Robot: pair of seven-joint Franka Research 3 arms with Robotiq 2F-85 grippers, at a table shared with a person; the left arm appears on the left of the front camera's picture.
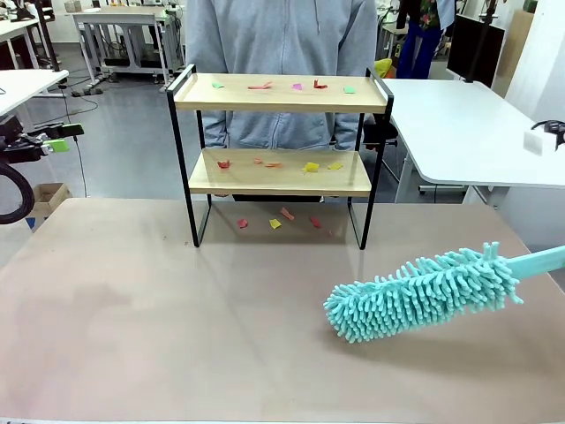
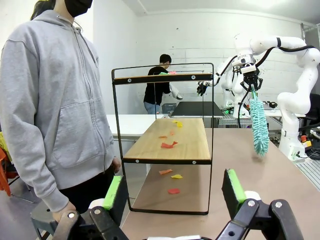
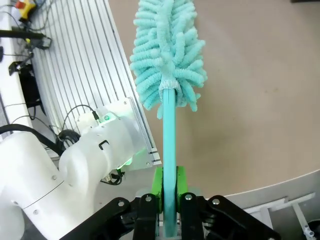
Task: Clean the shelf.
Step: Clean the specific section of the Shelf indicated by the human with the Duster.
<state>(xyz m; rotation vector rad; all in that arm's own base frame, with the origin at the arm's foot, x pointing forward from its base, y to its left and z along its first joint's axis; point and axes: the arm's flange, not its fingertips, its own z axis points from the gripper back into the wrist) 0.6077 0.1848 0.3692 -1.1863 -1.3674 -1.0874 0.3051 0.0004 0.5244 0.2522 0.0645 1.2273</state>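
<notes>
The shelf (image 1: pixel 281 105) stands at the table's far middle, a two-tier rack of light boards in a black frame. Coloured paper scraps lie on its top board (image 1: pixel 260 86), on its lower board (image 1: pixel 311 167) and on the table beneath (image 1: pixel 288 215). A teal fluffy duster (image 1: pixel 424 291) hovers low over the table's right side, its handle running off to the right. My right gripper (image 3: pixel 169 195) is shut on that handle. The left wrist view looks at the shelf (image 2: pixel 192 145) end-on, with the duster (image 2: pixel 259 125) hanging beyond it. My left gripper (image 2: pixel 174 190) is open and holds nothing, off the table's left side.
A person in a grey hoodie (image 1: pixel 282 35) stands right behind the shelf, hands down. A white table (image 1: pixel 468 124) lies at the far right. The brown table (image 1: pixel 177 318) is bare in front of the shelf. A cardboard box (image 1: pixel 48 199) sits on the floor at left.
</notes>
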